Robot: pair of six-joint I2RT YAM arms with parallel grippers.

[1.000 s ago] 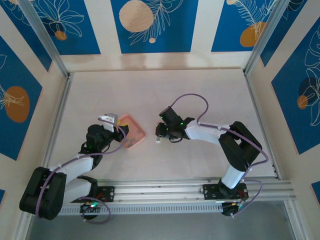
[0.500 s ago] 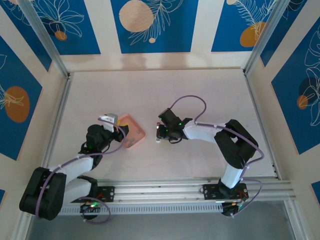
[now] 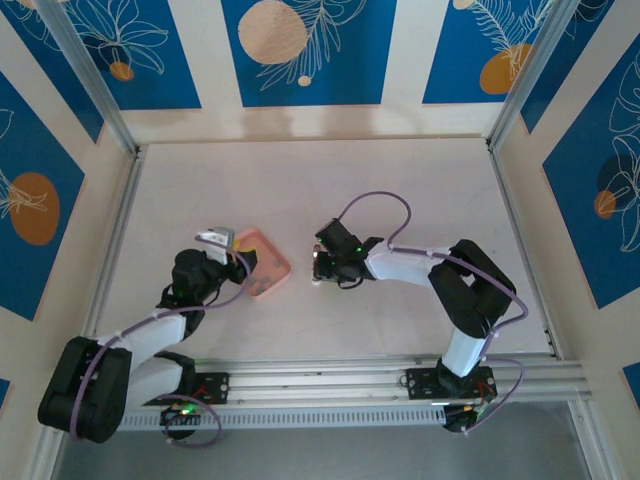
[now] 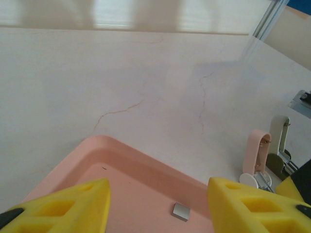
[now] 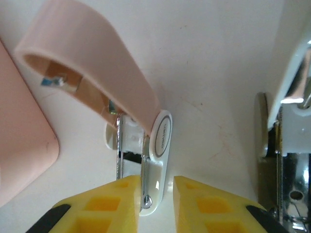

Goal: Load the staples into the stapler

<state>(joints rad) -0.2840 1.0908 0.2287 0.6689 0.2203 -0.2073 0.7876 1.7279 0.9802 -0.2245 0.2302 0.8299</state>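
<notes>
Left gripper (image 4: 158, 196): fingers stand well apart with nothing between them, poised well above the pink tray (image 4: 121, 155). The tray lies on the table (image 3: 400, 190) left of its middle, nearer the near edge than the far one.

Staples: one small grey piece (image 4: 181, 211) lies flat on the tray floor, ahead of the left fingertips. Any others are hidden from this angle.

Stapler (image 5: 97, 63): it sits just right of the tray, apart from it, with its pink top arm swung up and the metal channel below exposed.

Right gripper (image 5: 155, 204): fingers are drawn in narrow on either side of the stapler's white rear end and appear to clamp it.

Assessment: the step in hand looks like picking a staple piece while the stapler is held open.

- The left fingers should come forward and down astride the piece and close gently, since so thin an item may skid on the tray floor.
- The right grip should hold firm, so the channel stays presented for loading.
</notes>
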